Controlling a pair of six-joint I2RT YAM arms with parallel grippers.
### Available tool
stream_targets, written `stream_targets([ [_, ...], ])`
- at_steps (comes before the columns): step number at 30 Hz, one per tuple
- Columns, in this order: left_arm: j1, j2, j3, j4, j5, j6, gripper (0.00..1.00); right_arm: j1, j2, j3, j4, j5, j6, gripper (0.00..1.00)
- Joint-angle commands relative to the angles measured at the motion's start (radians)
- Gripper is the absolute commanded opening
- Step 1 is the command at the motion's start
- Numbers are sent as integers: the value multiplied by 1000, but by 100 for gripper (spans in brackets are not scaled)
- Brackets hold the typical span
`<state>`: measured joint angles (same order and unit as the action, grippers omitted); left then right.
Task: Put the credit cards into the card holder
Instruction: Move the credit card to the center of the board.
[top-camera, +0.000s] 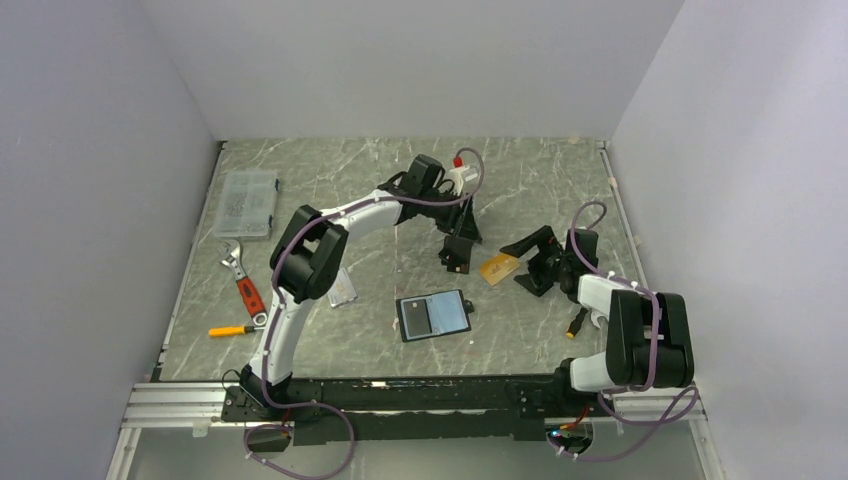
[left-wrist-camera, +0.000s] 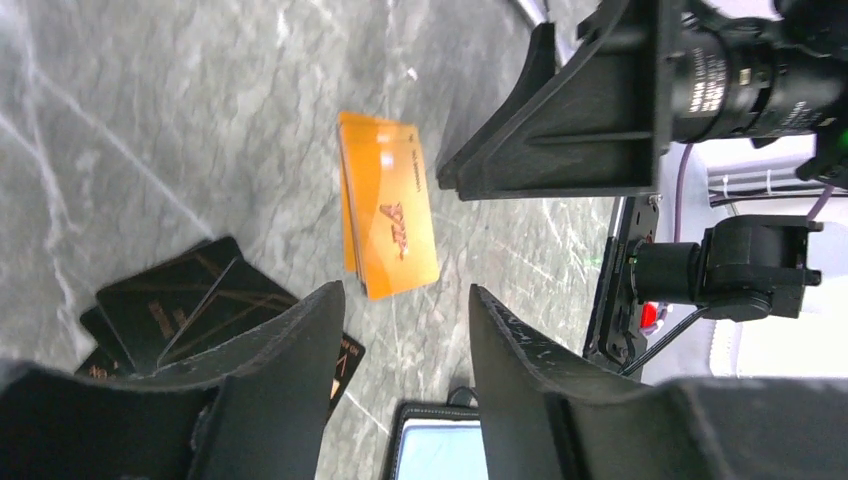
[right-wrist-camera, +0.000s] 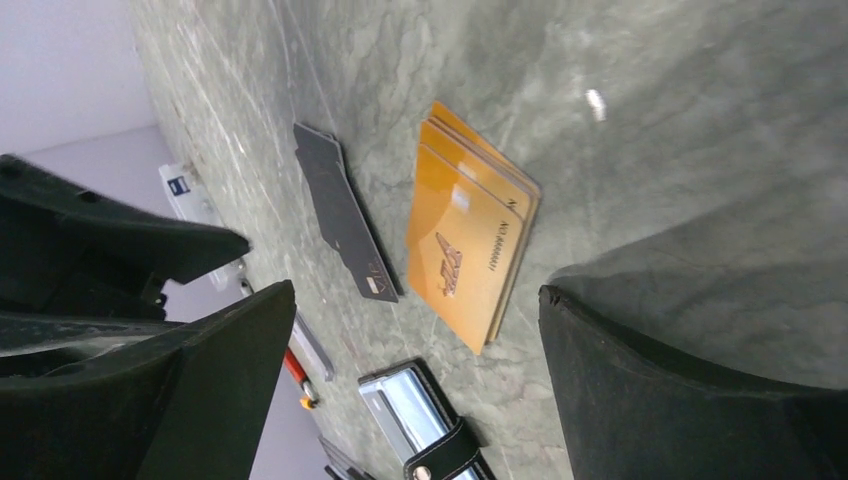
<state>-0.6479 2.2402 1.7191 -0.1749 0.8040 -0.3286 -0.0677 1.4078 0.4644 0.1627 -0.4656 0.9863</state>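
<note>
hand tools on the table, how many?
3: a red-handled wrench left of the left arm, a yellow screwdriver at its near end, a small black-and-yellow screwdriver by the right arm. The arms could hide others.

Grey-green marble-patterned bench (top-camera: 560, 190): smooth, low sheen, faint patches of glare.
Stack of orange-tan rectangular plastic cards (left-wrist-camera: 392, 205): glossy faces with printed lettering.
Black rectangular cards (left-wrist-camera: 190, 300): duller satin finish with fine gold-coloured lines.
Black leather-like folding card holder (top-camera: 433, 315): matt outer rim. Inner clear pockets are shiny and reflect bluish-grey.
Left pincer (left-wrist-camera: 405, 292): fingers (left-wrist-camera: 530, 360) of matt black plastic, edges scuffed pale.
Right pincer (right-wrist-camera: 417, 290): fingers (right-wrist-camera: 680, 400) likewise matt black.
Lidded clear plastic box (top-camera: 248, 203): translucent.
Adjustable wrench (top-camera: 240, 275): bare metal head, red-orange handle covering.
</note>
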Motion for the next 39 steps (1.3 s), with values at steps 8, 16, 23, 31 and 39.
stream_targets([
  [8, -33, 107, 133, 124, 89, -73, 40, -35, 21, -53, -119, 107, -26, 83],
  [16, -44, 198, 158, 205, 109, -170, 31, -45, 50, -54, -81, 100, -12, 82],
  [23, -49, 210, 162, 183, 57, -145, 30, -45, 134, -14, -44, 74, -15, 81],
  [31, -67, 238, 229, 33, -34, -52, 28, -44, 149, -22, -40, 72, -26, 82],
  [39, -84, 254, 264, -129, -133, 48, 26, -19, 199, -24, 22, 40, -15, 82],
])
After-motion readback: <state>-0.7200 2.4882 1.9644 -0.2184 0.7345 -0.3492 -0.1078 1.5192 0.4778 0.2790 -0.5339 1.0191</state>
